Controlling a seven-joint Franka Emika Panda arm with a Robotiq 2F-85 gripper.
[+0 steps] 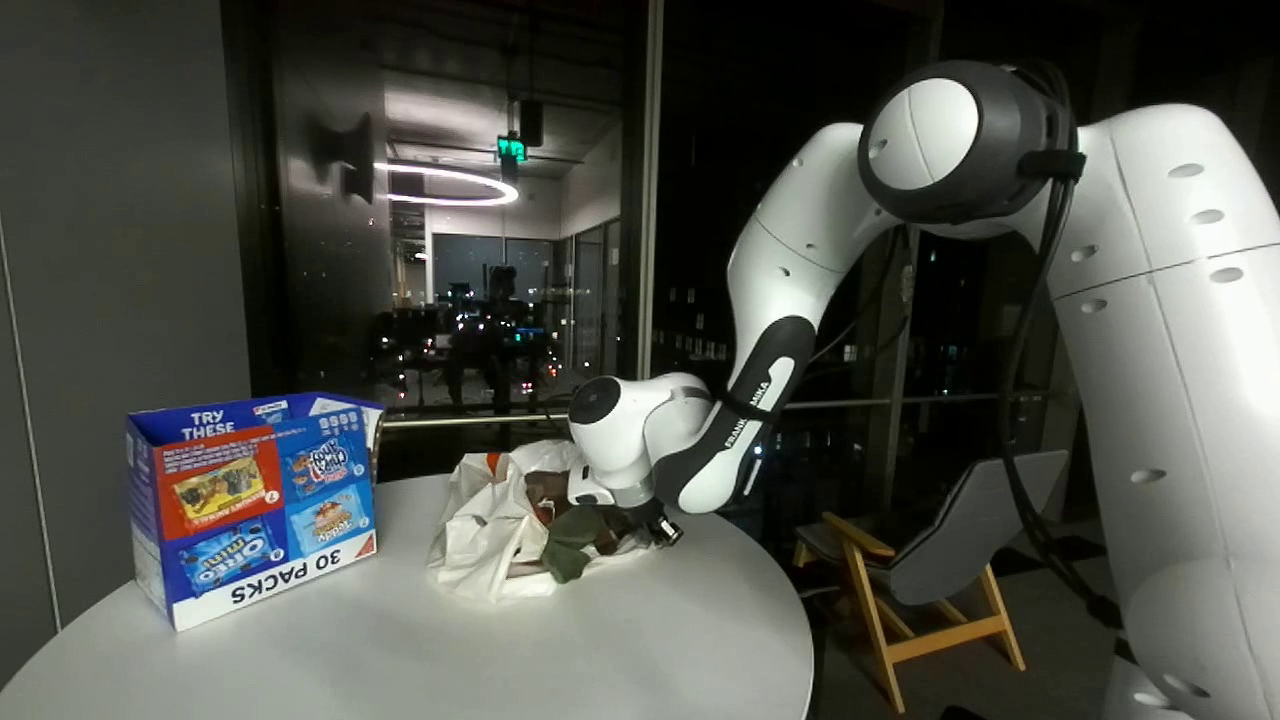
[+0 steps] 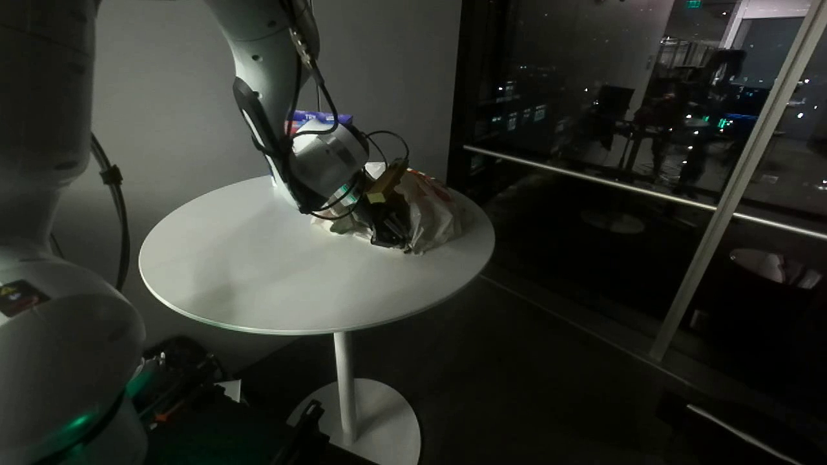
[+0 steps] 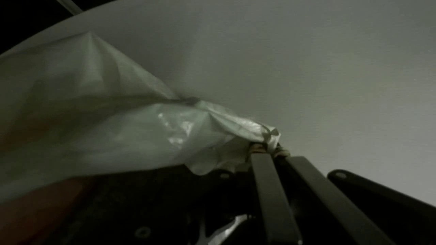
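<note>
My gripper (image 3: 269, 149) is shut on a pinched edge of a crumpled white plastic bag (image 3: 136, 136). From the fingertips the film stretches to the left in the wrist view. In an exterior view the bag (image 1: 475, 535) lies on its side on the table, with dark green cloth (image 1: 572, 542) and brown contents showing at its mouth. There the wrist hangs low over the bag's right side. The gripper (image 2: 397, 242) is also seen low beside the bag (image 2: 436, 216) in an exterior view. Cables and the arm hide part of the bag there.
A blue snack box (image 1: 270, 510) stands on the round white table (image 1: 450, 660), to the left of the bag. The table's rim (image 2: 303, 332) curves round. Beyond the table are a grey chair (image 1: 960, 520) with wooden legs and dark windows.
</note>
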